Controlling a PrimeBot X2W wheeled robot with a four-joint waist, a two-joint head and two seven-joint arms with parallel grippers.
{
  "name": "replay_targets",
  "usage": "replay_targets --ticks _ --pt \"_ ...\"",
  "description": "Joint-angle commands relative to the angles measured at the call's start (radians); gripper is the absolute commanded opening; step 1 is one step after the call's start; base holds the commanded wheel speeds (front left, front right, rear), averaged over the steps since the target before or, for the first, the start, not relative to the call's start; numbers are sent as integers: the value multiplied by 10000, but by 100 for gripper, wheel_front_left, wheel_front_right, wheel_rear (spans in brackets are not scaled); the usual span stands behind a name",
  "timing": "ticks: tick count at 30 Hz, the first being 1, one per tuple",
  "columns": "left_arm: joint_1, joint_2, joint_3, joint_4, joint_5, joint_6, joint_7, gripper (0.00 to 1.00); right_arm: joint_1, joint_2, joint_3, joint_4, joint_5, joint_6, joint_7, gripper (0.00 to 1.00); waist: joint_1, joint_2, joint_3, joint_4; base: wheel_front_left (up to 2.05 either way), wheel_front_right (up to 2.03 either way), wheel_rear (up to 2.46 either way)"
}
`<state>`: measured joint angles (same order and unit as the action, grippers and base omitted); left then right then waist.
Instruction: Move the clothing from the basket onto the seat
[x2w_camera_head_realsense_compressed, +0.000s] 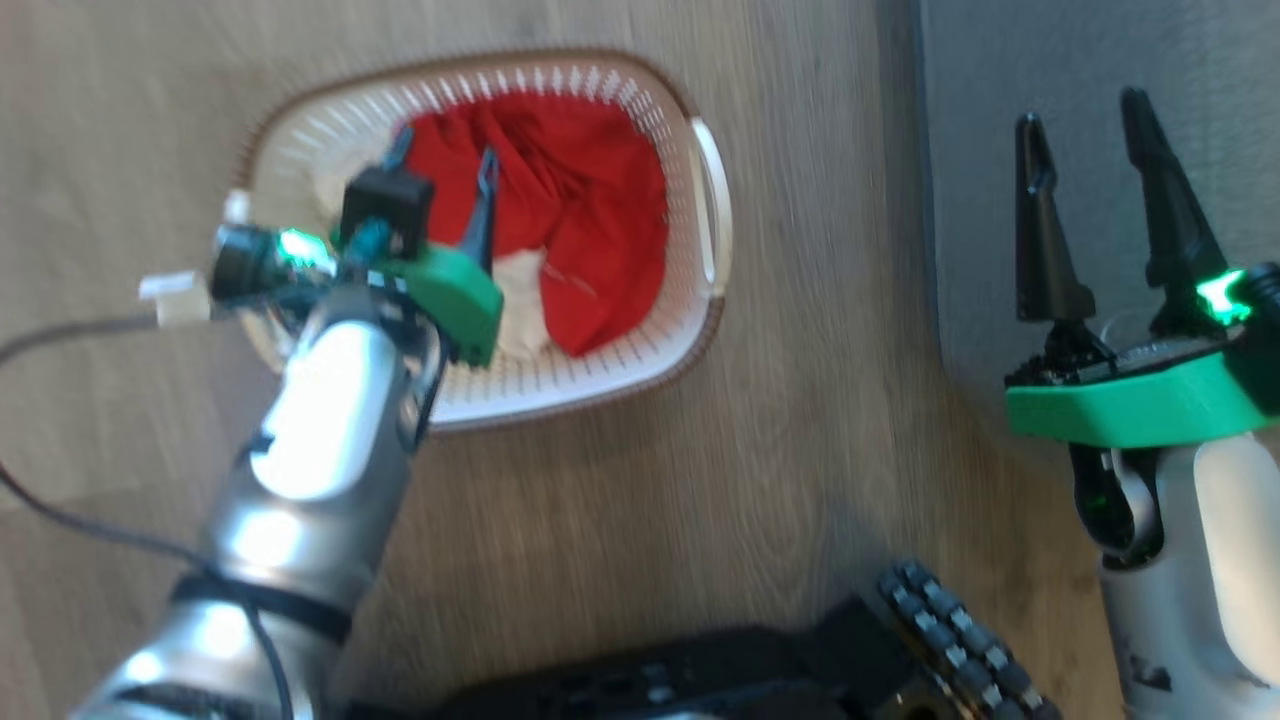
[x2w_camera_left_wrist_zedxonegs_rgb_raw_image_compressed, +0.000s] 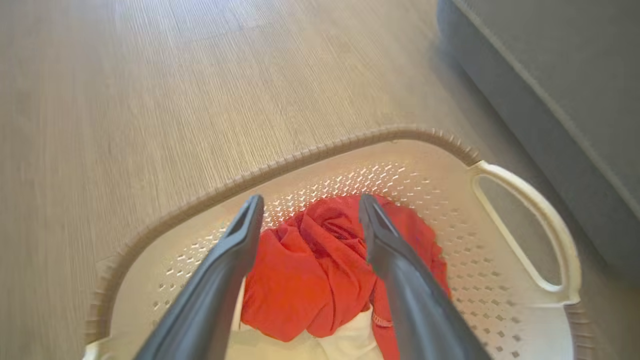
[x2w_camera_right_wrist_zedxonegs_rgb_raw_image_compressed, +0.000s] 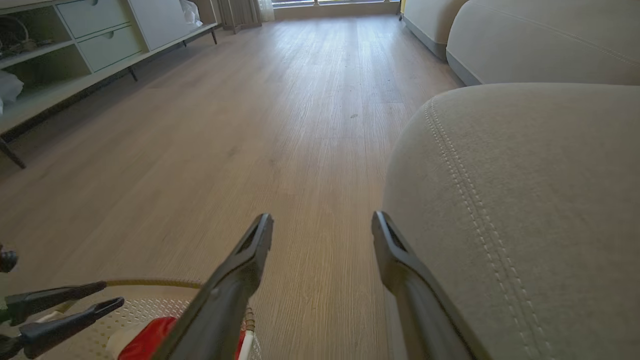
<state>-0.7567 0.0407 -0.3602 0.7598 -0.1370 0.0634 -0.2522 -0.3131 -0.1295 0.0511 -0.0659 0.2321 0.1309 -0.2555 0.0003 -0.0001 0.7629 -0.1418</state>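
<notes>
Red clothing (x2w_camera_head_realsense_compressed: 570, 190) bunched in basket (x2w_camera_head_realsense_compressed: 610, 372), on floor (x2w_camera_head_realsense_compressed: 800, 450) beside seat (x2w_camera_head_realsense_compressed: 975, 150). Prob soft, light, limp: you pinch raised fold mid-pile. L gripper (x2w_camera_head_realsense_compressed: 447, 148) spread wide over pile, empty. R gripper (x2w_camera_head_realsense_compressed: 1082, 112) spread too, by seat.

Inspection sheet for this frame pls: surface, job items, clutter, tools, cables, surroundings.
Surface: wood-plank floor.
Job's things: red clothing bunched in the basket, white fabric beside it; grey seat to the robot's right, no clothing on the part in view.
Clutter: nothing seen.
Tools: left tool open, fingers straddling the clothing, contact unclear; right tool open, empty, at the seat's edge.
Cables: dark cable trails from the left wrist over the floor.
Surroundings: low cabinet with drawers; second cushion.
</notes>
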Motion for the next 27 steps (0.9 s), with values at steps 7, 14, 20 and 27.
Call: replay_targets --ticks 7,14,20,27 --pt "-1649 517 -282 1770 1101 132 -95 100 -285 -18 542 -978 124 -2 -63 100 -3 1 2206 -932 0 0 0" --pt "-2886 718 -391 3625 1273 270 -95 100 -356 133 770 -1181 97 -2 -63 100 -3 1 2706 -1307 0 0 0" --pt "-3648 742 -678 4948 1471 416 194 100 -99 52 898 -1290 34 -2 -63 100 -3 1 2779 -1440 0 0 0" --pt "-4149 798 -919 5247 1572 509 1233 100 82 27 1006 -1449 94 -2 -63 100 -3 1 2931 -1462 0 0 0"
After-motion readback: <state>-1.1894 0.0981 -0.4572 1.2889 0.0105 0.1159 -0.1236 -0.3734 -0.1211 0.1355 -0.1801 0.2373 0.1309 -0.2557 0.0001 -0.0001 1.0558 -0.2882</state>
